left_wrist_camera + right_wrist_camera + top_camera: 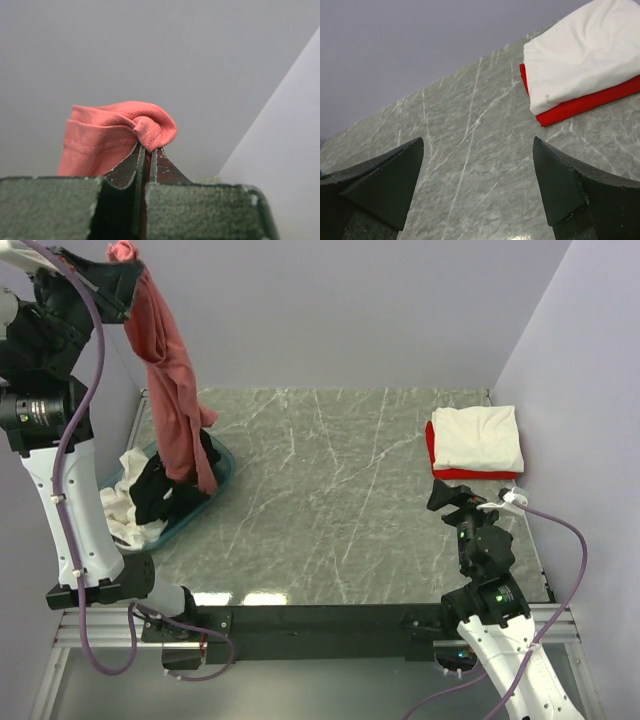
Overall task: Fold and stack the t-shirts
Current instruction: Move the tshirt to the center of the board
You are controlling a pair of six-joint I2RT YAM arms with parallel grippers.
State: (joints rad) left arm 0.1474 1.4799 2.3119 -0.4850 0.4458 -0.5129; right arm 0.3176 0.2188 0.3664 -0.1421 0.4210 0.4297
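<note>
Salmon-pink t-shirt (172, 390) hangs from raised left gripper (148, 150), clamped on its edge, lower end over teal basin (226, 468). Right gripper (477, 185) wide apart near cream-white t-shirt (478, 438) stacked on red t-shirt (460, 474), desk (330, 490) far right.

On my left wrist feed, the left gripper (148, 154) is pinched tight on a fold of the salmon-pink t-shirt (100, 142). The cloth bunches just above the gripper and spreads to its left in my view, stitched hem showing. Behind the gripper is plain grey wall (150, 50).
</note>
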